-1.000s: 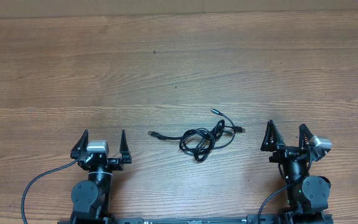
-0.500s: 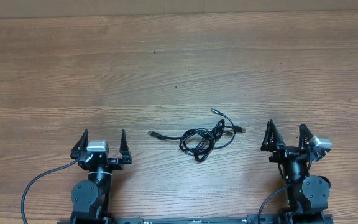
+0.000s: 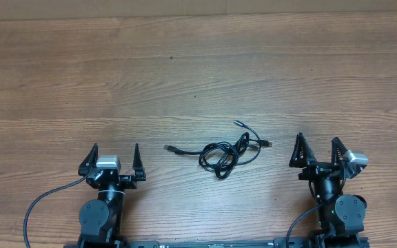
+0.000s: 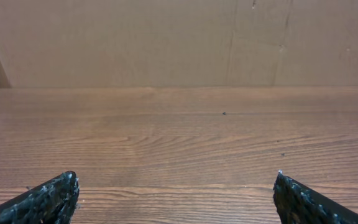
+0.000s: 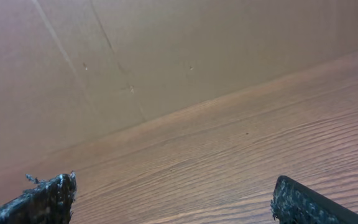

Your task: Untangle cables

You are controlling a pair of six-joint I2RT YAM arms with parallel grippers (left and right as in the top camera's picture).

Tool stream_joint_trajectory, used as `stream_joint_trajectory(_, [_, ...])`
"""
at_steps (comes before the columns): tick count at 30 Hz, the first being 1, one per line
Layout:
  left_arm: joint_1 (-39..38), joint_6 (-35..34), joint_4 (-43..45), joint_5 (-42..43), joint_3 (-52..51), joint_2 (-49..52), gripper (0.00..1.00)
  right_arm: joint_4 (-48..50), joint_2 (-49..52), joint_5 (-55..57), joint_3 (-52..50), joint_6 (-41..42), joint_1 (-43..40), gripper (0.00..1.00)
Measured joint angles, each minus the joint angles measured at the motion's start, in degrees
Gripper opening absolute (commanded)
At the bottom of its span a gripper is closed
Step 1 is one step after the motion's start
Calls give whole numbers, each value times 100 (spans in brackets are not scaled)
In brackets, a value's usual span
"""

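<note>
The cables lie as a small tangle of thin black cords on the wooden table, between the two arms, with plug ends sticking out at left and upper right. My left gripper hovers near the front edge, left of the tangle, jaws wide open and empty. My right gripper hovers to the tangle's right, also wide open and empty. In the left wrist view and the right wrist view only bare tabletop shows between the fingertips; the cables are out of sight there.
A cardboard wall stands along the table's far edge. Thick black robot cables loop by each arm base at the front edge. The wooden tabletop stretches beyond the tangle.
</note>
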Motion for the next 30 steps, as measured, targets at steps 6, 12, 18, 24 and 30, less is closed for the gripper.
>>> stream_joint_trajectory(6, [0, 2, 188, 0, 0, 0, 100, 0, 0, 2, 0, 2, 0, 100])
stream_joint_trajectory(12, [0, 0, 155, 0, 0, 0, 100, 2, 0, 2, 0, 4, 0, 100])
stream_joint_trajectory(18, [0, -7, 94, 2, 0, 0, 100, 0, 0, 2, 0, 2, 0, 100])
stream_joint_trajectory(24, [0, -28, -192, 20, 74, 0, 100, 2, 0, 2, 0, 2, 0, 100])
stream_joint_trajectory(30, [0, -26, -490, 20, 295, 251, 100, -2, 0, 0, 0, 4, 0, 100])
